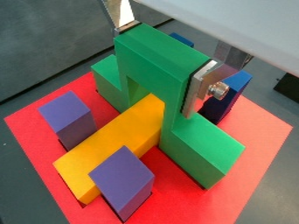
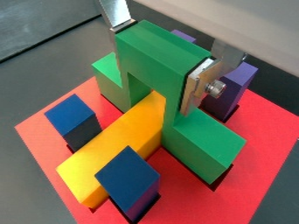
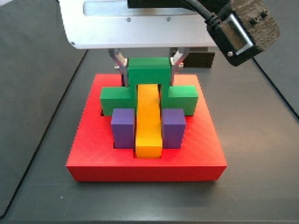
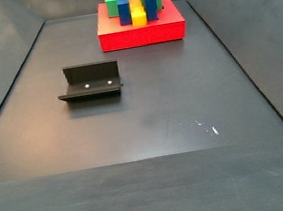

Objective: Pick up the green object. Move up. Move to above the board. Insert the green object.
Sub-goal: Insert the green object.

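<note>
**Green Arch Seated Across the Yellow Bar, Clamped by the Gripper**

Nearest the wrist camera, a purple block (image 1: 122, 179) is seen on the board (image 1: 263, 140), with the near end of the yellow bar (image 1: 111, 144) just beside it. Past these, the green object (image 1: 158, 74) is seen straddling the bar, its two side arms lying down on the red slab. Its tall centre block is held between the silver fingers (image 1: 208, 85) of the gripper (image 1: 163, 54), whose jaws are pressed against its two opposite faces.

In a side view, the green object (image 3: 149, 80) is shown at 12 o'clock of the yellow bar (image 3: 149, 118), flanked by purple blocks (image 3: 174, 128), under the white wrist housing (image 3: 135, 22). The wider side view takes in the fixture (image 4: 90, 81), standing well apart on the dark floor (image 4: 148, 127) at 7 o'clock of the board (image 4: 142, 33).
</note>
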Robot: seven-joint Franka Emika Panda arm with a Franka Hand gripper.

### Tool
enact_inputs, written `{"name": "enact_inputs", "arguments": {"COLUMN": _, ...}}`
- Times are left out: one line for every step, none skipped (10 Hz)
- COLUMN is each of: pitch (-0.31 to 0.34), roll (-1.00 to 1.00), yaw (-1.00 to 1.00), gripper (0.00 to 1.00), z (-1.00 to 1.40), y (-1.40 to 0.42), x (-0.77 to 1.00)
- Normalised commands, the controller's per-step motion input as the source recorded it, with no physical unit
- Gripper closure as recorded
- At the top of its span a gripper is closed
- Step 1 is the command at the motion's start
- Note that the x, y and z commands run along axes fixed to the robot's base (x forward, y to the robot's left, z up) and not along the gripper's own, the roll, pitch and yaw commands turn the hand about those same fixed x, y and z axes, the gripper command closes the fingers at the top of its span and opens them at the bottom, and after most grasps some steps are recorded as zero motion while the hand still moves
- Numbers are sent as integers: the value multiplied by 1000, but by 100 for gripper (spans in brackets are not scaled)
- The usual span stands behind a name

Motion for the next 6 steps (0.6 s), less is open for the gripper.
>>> {"name": "enact_inputs", "arguments": {"pitch": -89, "roll": -223, "yaw": 0, "gripper": 100, "z": 0, "y": 0, "x": 0}}
{"name": "enact_inputs", "arguments": {"pitch": -93, "roll": -244, "yaw": 0, "gripper": 100, "z": 0, "y": 31, "x": 0}}
{"name": "enact_inputs", "arguments": {"pitch": -47, "roll": -117, "yaw": 0, "gripper": 100, "z": 0, "y": 6, "x": 0}}
{"name": "enact_inputs", "arguments": {"pitch": 0, "roll": -6, "yaw": 0, "gripper": 100, "z": 0, "y": 11, "x": 0}}
{"name": "enact_inputs", "arguments": {"pitch": -29, "roll": -76, "yaw": 0, "gripper": 100, "z": -34, "y": 57, "x": -157}}
{"name": "enact_inputs", "arguments": {"pitch": -27, "roll": -93, "yaw": -6, "gripper": 100, "z": 0, "y": 89, "x": -240}}
